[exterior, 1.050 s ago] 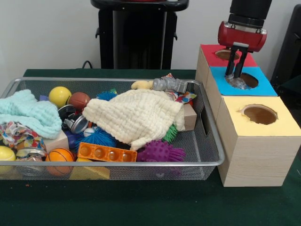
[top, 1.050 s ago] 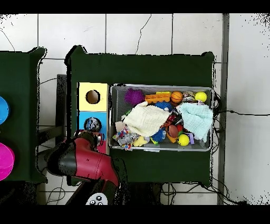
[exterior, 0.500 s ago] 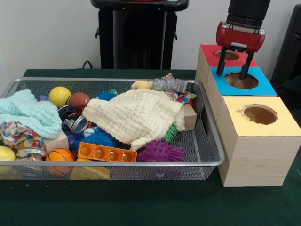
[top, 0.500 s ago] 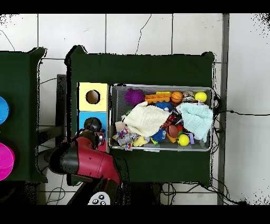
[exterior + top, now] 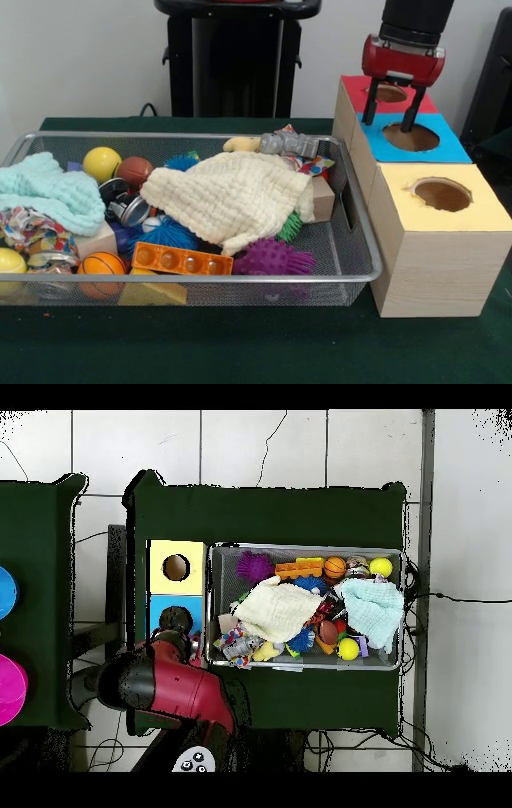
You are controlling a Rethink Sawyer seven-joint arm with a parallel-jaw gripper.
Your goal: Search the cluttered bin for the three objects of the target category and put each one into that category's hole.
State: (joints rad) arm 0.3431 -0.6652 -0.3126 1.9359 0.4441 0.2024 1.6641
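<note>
My gripper [image 5: 390, 124] hangs open and empty just above the blue box's hole [image 5: 410, 137], one finger on each side of the hole's left rim. In the overhead view the gripper [image 5: 176, 646] sits at the edge of the blue box [image 5: 157, 609], whose hole [image 5: 176, 620] shows dark. The wire bin [image 5: 352, 200] holds a cream cloth [image 5: 232, 196], a mint cloth [image 5: 48, 192], a grey metallic piece [image 5: 290, 144], a purple spiky ball [image 5: 272, 258], an orange brick [image 5: 182, 260] and several balls. Much of the clutter is hidden under the cloths.
Three wooden boxes stand in a row right of the bin: the red-topped box [image 5: 352, 86] farthest, the blue one in the middle, the yellow-topped box [image 5: 480, 212] nearest with its hole [image 5: 442, 194]. In the overhead view, the bin [image 5: 305, 549] lies beside the yellow box [image 5: 160, 554].
One second ago my gripper was shut on a clear shiny object at the mouth of the blue hole. It has since opened, and the object is gone from view.
</note>
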